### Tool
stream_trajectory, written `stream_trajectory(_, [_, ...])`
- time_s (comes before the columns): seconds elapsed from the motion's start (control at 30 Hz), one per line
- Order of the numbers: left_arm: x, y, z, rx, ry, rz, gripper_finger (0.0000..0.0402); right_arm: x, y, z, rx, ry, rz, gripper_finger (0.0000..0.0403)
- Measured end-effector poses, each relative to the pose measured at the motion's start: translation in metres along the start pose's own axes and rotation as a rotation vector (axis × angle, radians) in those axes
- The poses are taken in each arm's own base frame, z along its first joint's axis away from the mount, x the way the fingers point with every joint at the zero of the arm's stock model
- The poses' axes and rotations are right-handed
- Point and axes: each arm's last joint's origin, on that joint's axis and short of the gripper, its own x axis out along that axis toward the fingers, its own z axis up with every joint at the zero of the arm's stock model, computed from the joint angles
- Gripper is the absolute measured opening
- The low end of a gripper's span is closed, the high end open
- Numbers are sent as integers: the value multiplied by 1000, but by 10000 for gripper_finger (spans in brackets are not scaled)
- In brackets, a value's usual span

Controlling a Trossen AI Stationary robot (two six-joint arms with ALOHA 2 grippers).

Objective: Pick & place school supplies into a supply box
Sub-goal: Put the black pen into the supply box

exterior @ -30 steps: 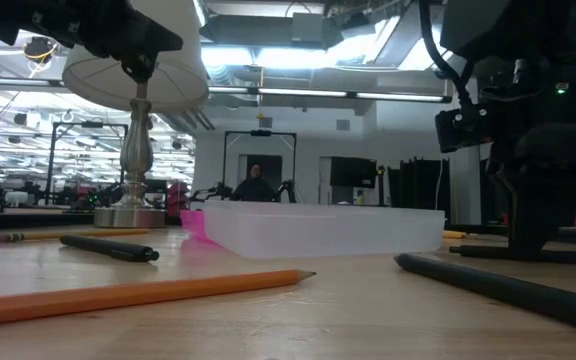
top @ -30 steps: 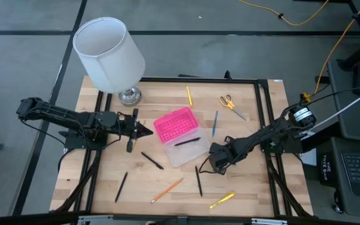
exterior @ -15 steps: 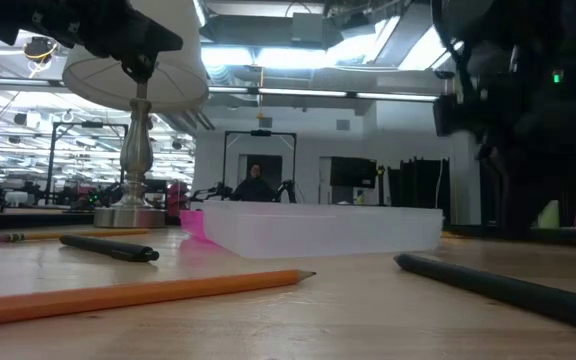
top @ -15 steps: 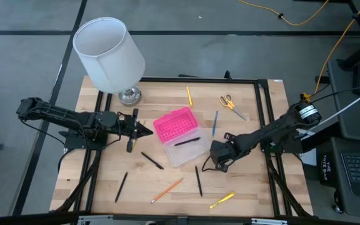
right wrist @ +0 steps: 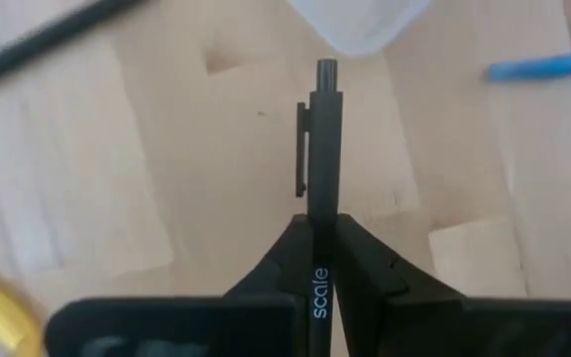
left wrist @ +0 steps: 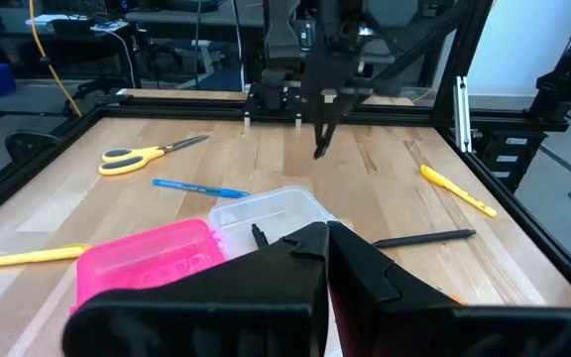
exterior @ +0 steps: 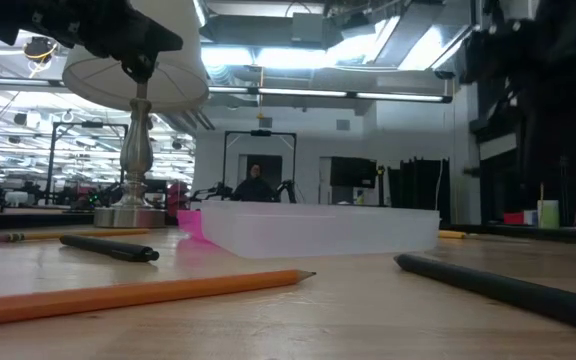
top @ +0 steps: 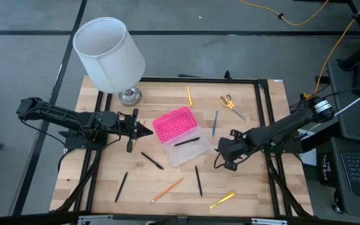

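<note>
The supply box lies open in mid-table, its pink ribbed lid (top: 174,124) beside the clear base (top: 189,150), which holds one black pen (top: 186,142). My right gripper (top: 224,155) hovers just right of the base, shut on a black clip pen (right wrist: 317,149); the left wrist view shows it (left wrist: 320,127) pointing down. My left gripper (top: 144,129) waits shut, left of the lid. Loose supplies rest flat on the table: black pens (top: 152,160) (top: 121,186) (top: 199,180), an orange pencil (top: 167,189), a yellow pen (top: 222,200), a blue pen (top: 215,123), a yellow pencil (top: 189,95) and scissors (top: 230,103). My right gripper pinches the black clip pen between its two fingers at the printed stretch of the barrel (right wrist: 317,260), behind the clip. The fingers come from above and lie along the pen. The pen is lifted clear, its free end (left wrist: 318,152) pointing down at the table.
A white lamp (top: 109,53) on a metal base (top: 129,95) stands at the far left corner. A black frame (top: 264,125) runs round the table's edges. The blue pen and scissors lie between the box and the right frame rail.
My right gripper has risen from the table beside the box's near right corner, carrying the black pen up with it. In the low view it has lifted but still shows at the upper right. The other supplies and my left arm have stayed put.
</note>
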Motion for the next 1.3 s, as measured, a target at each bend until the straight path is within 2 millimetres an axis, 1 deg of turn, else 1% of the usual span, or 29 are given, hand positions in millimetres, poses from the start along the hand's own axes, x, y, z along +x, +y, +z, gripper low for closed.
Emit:
stream_trajectory(0.27, [0,0,0,0,0,0,4,-30,-3,-4,-84,-177,-11,27])
stream_trajectory(0.37, [0,0,0,0,0,0,4,-36,-4,-4,-104,-256,24,27])
stream_trajectory(0.5, [0,0,0,0,0,0,4,-30,-4,-6,-137,-366,86,27])
stream_trajectory(0.63, [0,0,0,0,0,0,4,-19,-5,-9,-168,-440,121,27])
stream_trajectory(0.77, [0,0,0,0,0,0,4,-14,-1,-6,-221,-567,169,27])
stream_trajectory(0.97, [0,0,0,0,0,0,4,-17,3,-1,-283,-680,195,27])
stream_trajectory(1.3, [0,0,0,0,0,0,4,-22,-1,11,-269,-781,178,27])
